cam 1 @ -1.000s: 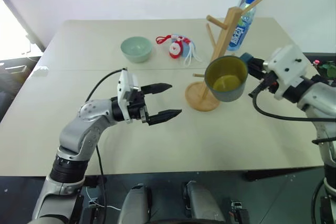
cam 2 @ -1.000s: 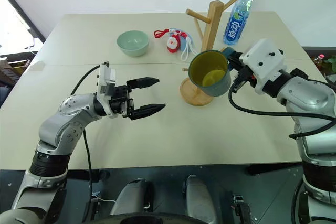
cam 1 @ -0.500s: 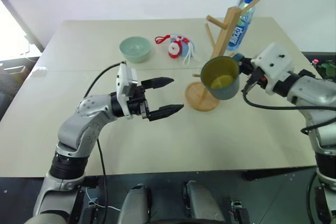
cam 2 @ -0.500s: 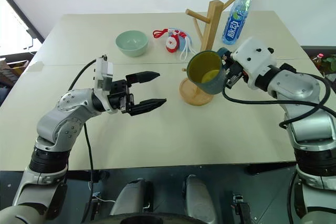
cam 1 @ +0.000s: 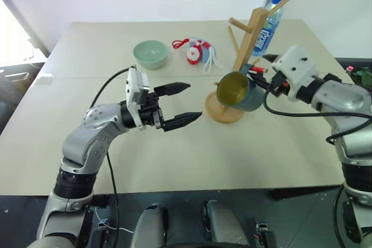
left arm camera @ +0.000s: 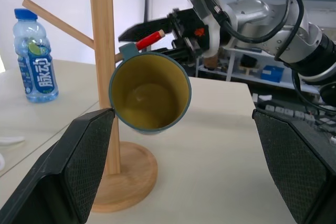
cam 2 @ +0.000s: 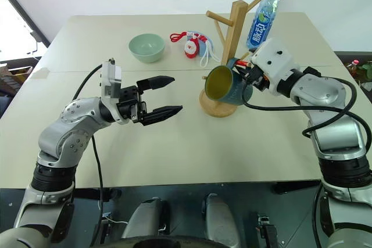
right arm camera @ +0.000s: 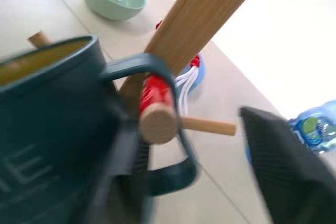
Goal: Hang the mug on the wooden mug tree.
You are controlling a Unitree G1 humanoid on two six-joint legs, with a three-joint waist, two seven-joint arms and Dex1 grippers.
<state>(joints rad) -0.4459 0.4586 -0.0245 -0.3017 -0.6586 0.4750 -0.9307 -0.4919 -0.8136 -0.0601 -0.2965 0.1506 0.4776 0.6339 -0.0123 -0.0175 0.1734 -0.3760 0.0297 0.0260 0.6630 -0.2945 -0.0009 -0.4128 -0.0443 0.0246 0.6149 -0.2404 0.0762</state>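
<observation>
Right wrist view is showing us the red-tipped peg (right arm camera: 156, 113) passing through the handle of the mug (cam 1: 237, 90), so we are reading the mug as hung on the wooden mug tree (cam 1: 239, 65), tilted with its mouth toward us. Our right gripper (cam 2: 246, 71) is sitting just behind the handle with fingers spread and gripping nothing, which we are judging as a release so the peg carries the weight. Our left gripper (cam 1: 180, 104) is hovering wide open and empty, well apart, keeping clear of the tree.
</observation>
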